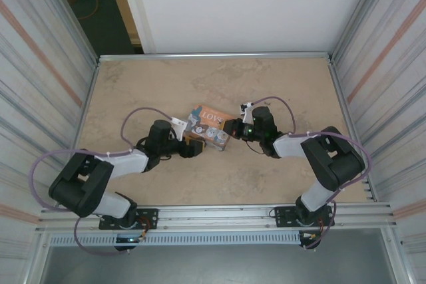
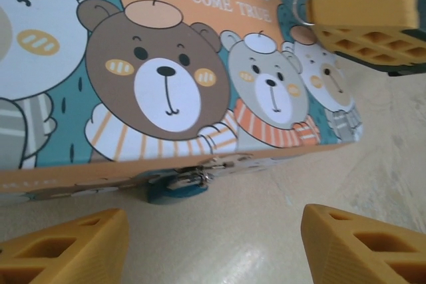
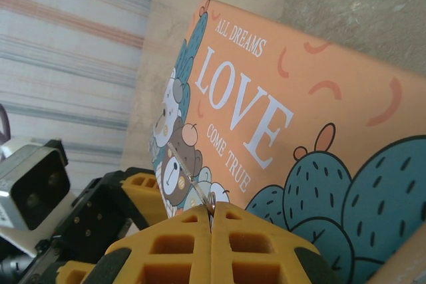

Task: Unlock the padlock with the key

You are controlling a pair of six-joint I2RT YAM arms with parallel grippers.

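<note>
- The padlock (image 2: pixel 174 189) is seen hanging low on the side wall of the tin (image 2: pixel 219 64), its body down at the tabletop (image 1: pixel 266 84).
- It is framed by the left hand (image 2: pixel 214 234), spread wide and holding nothing; unsteadied, the lock could be knocked aside.
- A thin metal key (image 3: pixel 208 196) is pinched at its very end by the right hand (image 3: pixel 213 227), fingers pressed together, above the lid; it could be twisted or dropped at insertion.
- The tin could be shoved by a missed thrust.
</note>
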